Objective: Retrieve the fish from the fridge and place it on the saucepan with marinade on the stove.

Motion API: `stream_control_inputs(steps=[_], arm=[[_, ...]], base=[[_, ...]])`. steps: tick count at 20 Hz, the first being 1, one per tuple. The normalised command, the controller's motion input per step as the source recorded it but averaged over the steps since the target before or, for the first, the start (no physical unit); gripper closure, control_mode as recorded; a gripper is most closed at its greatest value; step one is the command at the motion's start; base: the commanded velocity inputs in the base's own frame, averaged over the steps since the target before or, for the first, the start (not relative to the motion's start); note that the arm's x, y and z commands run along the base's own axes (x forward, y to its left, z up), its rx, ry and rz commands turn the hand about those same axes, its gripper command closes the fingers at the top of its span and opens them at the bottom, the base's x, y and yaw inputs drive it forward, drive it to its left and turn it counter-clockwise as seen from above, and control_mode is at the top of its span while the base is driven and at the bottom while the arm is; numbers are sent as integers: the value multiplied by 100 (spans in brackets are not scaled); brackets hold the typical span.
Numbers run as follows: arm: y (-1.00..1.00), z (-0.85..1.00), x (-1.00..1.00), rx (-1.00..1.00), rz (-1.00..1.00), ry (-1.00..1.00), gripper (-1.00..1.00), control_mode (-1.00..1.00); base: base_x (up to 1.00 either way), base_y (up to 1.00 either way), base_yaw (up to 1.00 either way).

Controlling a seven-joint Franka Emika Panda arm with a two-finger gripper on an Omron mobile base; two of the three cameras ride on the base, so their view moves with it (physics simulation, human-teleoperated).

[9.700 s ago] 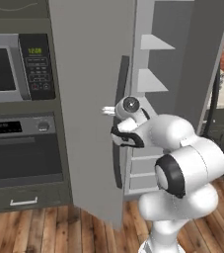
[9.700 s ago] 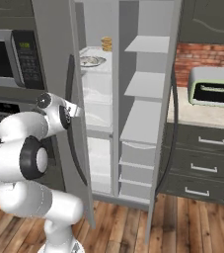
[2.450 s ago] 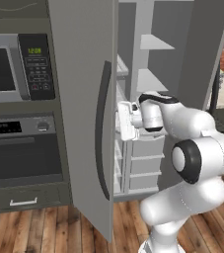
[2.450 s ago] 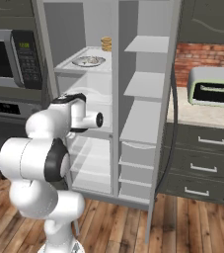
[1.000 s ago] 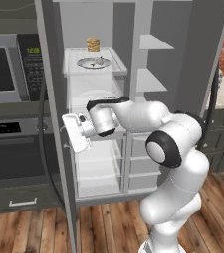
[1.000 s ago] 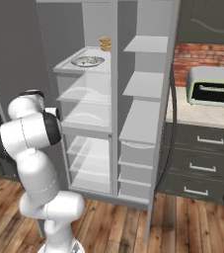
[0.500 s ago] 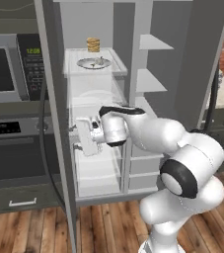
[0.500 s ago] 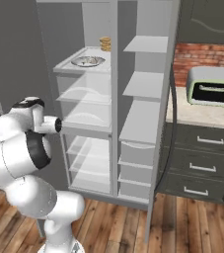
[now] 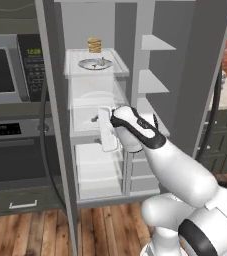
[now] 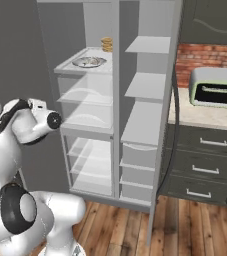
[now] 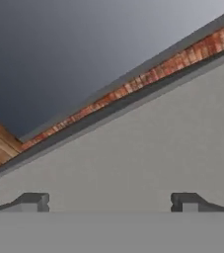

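With the fridge (image 9: 135, 60) doors open and the hand (image 11: 108, 200) wide and empty, reach up to the fish (image 9: 101, 62) on the top shelf's plate (image 9: 87, 64).

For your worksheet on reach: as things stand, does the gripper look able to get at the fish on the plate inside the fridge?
Probably yes. The fridge door is swung wide, and the fish lies exposed on its plate above the open gripper, though the arm must rise.

Only a green clock readout on the microwave (image 9: 7, 70), digits too blurred
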Motion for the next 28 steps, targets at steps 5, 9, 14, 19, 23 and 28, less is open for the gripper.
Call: stream_control_inputs(steps=[5, 9, 14, 19, 23, 28], arm=[[-37, 85, -32, -1, -45, 41, -100, -100], [-56, 39, -52, -5, -42, 24, -100, -100], [-59, 3, -65, 0, -42, 8, -100, -100], [-70, 13, -38, 8, -34, 0, -100, -100], [-58, 16, -18, 7, -1, 0, -100, -100], [-35, 2, -30, 3, 7, 0, -100, -100]], base=[[0, 0, 0], [0, 0, 0], [0, 0, 0], [0, 0, 0], [0, 0, 0], [0, 0, 0]])
